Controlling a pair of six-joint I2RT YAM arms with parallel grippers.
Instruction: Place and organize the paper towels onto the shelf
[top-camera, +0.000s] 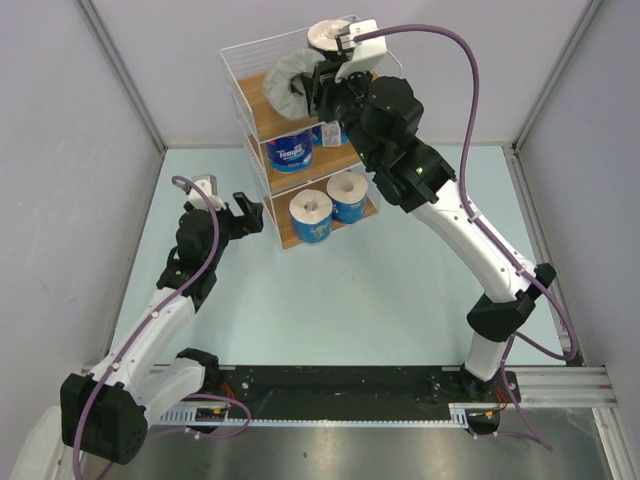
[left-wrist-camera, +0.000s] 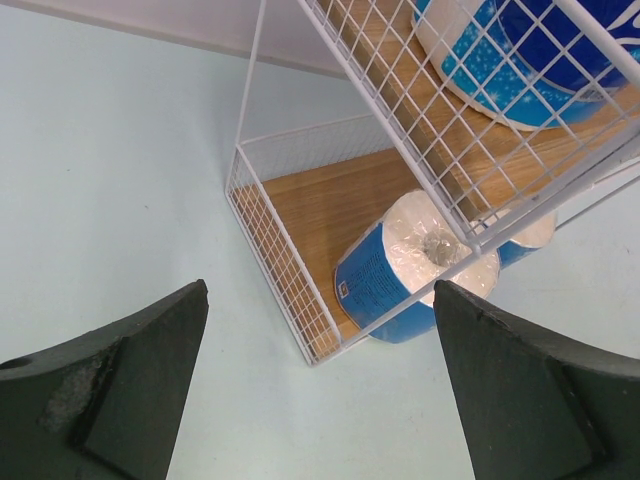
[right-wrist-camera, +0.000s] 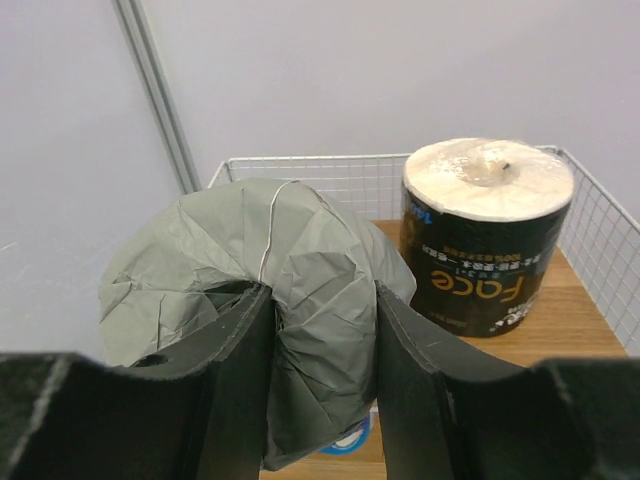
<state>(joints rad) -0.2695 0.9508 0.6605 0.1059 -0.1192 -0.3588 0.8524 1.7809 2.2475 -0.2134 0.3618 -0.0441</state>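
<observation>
While the left hand (top-camera: 250, 213) hangs above the pale surface (top-camera: 350, 300) near the shelf's front left corner, fingers apart and nothing between them, the work belongs to the other arm. Beyond that idle hand stands the wire shelf (top-camera: 252, 95). Two blue-wrapped rolls (top-camera: 311, 215) stand upright on the bottom board, cores facing up. A blue Tempo roll (top-camera: 292, 150) sits on the middle board, with what looks like another blue one part hidden by the right arm.

Highest and farthest, the right hand (right-wrist-camera: 320, 300) is clamped on the grey-wrapped roll (right-wrist-camera: 220, 250) at the top tier's left side. Whether the roll rests on the board yet is hidden. Just beside it, toward the right rear corner, the black-wrapped roll (right-wrist-camera: 487, 250) stands upright on the board.

I judge this to be the placing of the last roll. Next, the grey roll should go down onto the bare wood left of the black one, inside the wire rim, before the fingers part. A tilted release could let it roll against its neighbour.
</observation>
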